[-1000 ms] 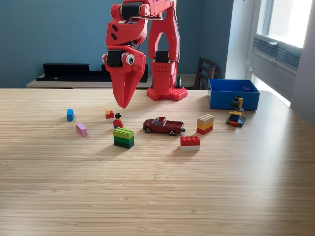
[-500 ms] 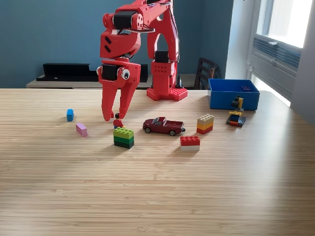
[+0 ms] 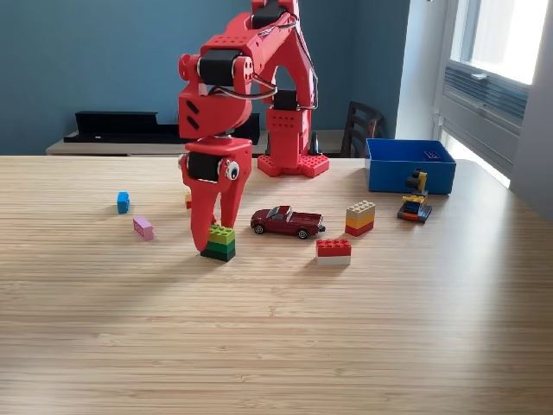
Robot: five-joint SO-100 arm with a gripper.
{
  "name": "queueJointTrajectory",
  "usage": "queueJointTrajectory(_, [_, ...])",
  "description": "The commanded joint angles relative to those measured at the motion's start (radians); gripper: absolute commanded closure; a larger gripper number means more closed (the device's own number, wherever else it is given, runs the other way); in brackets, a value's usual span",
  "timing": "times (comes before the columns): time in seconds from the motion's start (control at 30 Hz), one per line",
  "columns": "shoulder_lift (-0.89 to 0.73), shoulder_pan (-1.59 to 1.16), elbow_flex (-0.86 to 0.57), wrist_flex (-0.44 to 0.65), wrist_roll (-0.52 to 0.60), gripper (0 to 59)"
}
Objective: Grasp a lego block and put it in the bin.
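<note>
A stack of light green on dark green lego blocks sits on the wooden table, left of centre in the exterior view. My red gripper points straight down over it and is open. One finger reaches the table at the stack's left side and the other comes down at its top right. The bright blue bin stands at the far right of the table, well away from the gripper. The small minifigure behind the stack is hidden by the gripper.
A dark red toy car, a yellow and red block stack and a red and white block lie right of the gripper. A pink block and a small blue block lie to its left. A multi-colour piece sits before the bin.
The gripper went from shut and high to open, then dropped forward and down until its fingers straddle the green stack. No block has moved.
</note>
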Motion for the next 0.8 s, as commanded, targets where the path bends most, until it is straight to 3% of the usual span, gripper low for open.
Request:
queueJointTrajectory(0.03, [-0.014, -0.011, -0.087, 0.003, 0.012, 42.0])
queueJointTrajectory(0.23, [-0.025, 0.005, -0.110, 0.002, 0.063, 58.6])
queueJointTrajectory(0.63, [-0.011, 0.063, -0.117, 0.025, 0.081, 58.6])
queueJointTrajectory(0.8, [0.040, 0.048, -0.284, 0.184, 0.038, 58.6])
